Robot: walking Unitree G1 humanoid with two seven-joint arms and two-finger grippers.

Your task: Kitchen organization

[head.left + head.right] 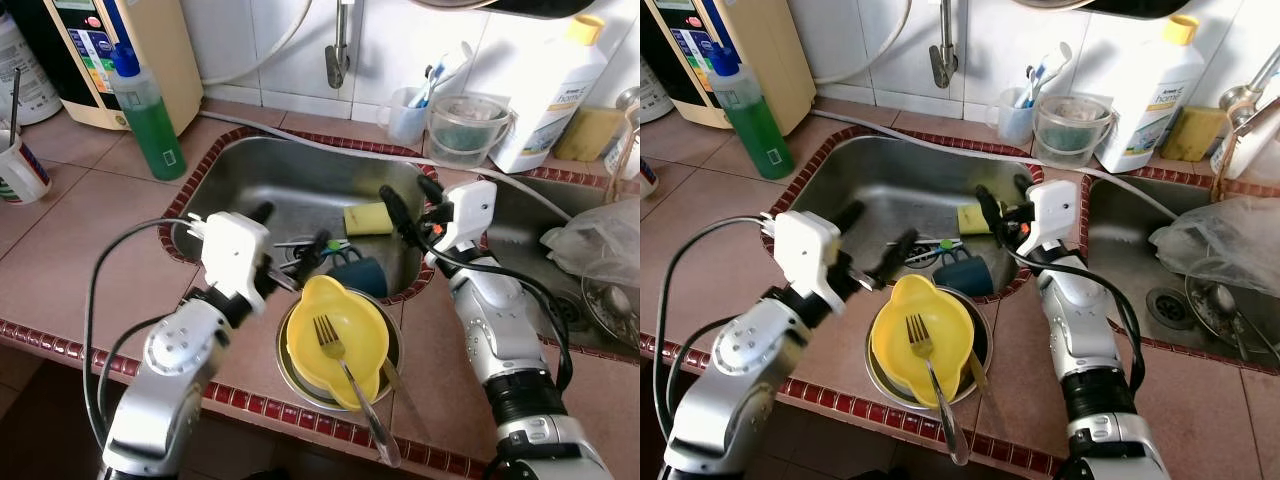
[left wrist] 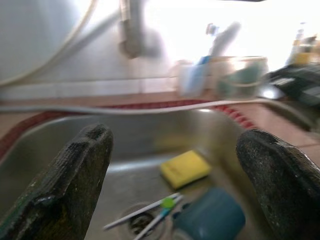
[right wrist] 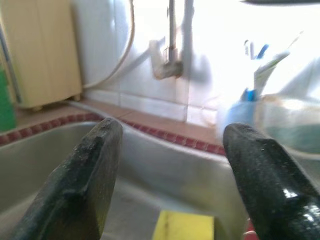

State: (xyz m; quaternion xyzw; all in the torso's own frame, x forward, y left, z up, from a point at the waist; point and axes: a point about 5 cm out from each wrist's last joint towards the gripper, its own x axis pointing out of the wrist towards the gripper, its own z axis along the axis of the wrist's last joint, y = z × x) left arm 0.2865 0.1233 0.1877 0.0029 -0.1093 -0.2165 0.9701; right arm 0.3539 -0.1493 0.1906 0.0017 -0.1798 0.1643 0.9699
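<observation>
A steel sink (image 1: 250, 175) holds a yellow sponge (image 1: 368, 217), a teal cup (image 1: 362, 272) on its side, and thin sticks over the drain (image 2: 145, 215). At the counter's front edge a yellow bowl (image 1: 340, 320) sits inside a metal bowl (image 1: 290, 375). A fork (image 1: 330, 335) lies in the yellow bowl. My left gripper (image 1: 290, 235) hovers open over the sink's front left, just behind the yellow bowl, with nothing between its fingers. My right gripper (image 1: 412, 205) stands open at the sink's right rim, beside the sponge (image 3: 182, 227).
A green soap bottle (image 1: 150, 110) and a beige appliance (image 1: 140, 50) stand at the back left. The tap (image 1: 340, 50) hangs over the sink. A toothbrush cup (image 1: 408, 112), clear tub (image 1: 465, 125) and white bottle (image 1: 550, 90) line the back. A plastic bag (image 1: 600, 240) covers part of the right basin.
</observation>
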